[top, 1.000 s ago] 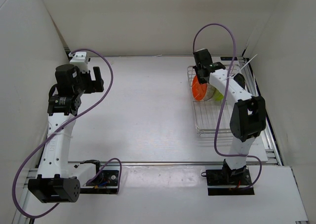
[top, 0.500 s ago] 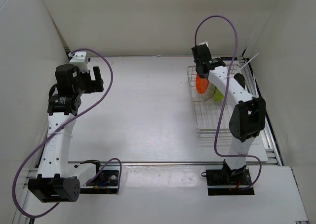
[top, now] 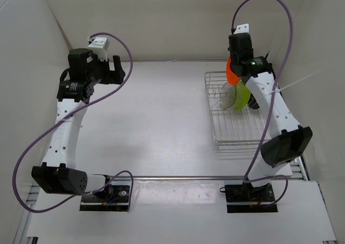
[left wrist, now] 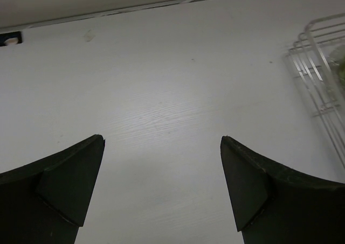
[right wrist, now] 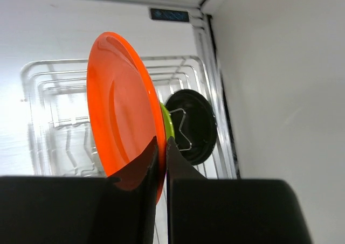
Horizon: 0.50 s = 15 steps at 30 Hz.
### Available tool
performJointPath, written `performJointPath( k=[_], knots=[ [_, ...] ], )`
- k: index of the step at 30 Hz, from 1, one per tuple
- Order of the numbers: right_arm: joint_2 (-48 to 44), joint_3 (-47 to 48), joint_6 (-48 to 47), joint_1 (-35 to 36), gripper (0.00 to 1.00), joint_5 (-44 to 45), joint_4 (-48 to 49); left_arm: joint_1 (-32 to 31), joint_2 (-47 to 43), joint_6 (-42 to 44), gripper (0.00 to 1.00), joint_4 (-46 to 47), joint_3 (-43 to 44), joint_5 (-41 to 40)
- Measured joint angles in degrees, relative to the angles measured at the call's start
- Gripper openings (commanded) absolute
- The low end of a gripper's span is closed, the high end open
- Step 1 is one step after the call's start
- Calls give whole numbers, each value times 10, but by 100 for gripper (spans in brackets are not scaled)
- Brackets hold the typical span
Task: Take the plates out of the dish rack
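My right gripper (top: 234, 71) is shut on the rim of the orange plate (top: 231, 71) and holds it on edge, lifted above the far end of the silver wire dish rack (top: 237, 139). In the right wrist view the orange plate (right wrist: 121, 104) is pinched between the fingers (right wrist: 161, 152). The clear plate (top: 226, 96), lime green plate (top: 241, 97) and black plate (top: 257, 103) stand in the rack. The black plate (right wrist: 194, 126) and a sliver of green plate (right wrist: 167, 123) show behind the orange one. My left gripper (top: 114, 70) is open and empty over the table's far left (left wrist: 161, 141).
White walls close in the table on the left, back and right. The rack's corner (left wrist: 318, 77) shows at the right edge of the left wrist view. A metal rail (top: 188, 177) runs along the table's near edge.
My right gripper has lifted the orange plate up out of the rack and toward the back. My left arm has raised and swung its gripper slightly right.
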Motion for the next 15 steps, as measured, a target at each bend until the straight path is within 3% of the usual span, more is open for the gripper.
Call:
performJointPath(
  k=[3, 9, 15],
  knots=[
    [-45, 1, -9, -7, 0, -77, -17, -32, 34, 0, 100, 0, 34, 39],
    [-131, -47, -41, -14, 0, -334, -45, -128, 129, 5, 100, 4, 110, 108],
    [-142, -66, -54, -24, 0, -522, -77, -242, 228, 11, 100, -9, 190, 136]
  ],
)
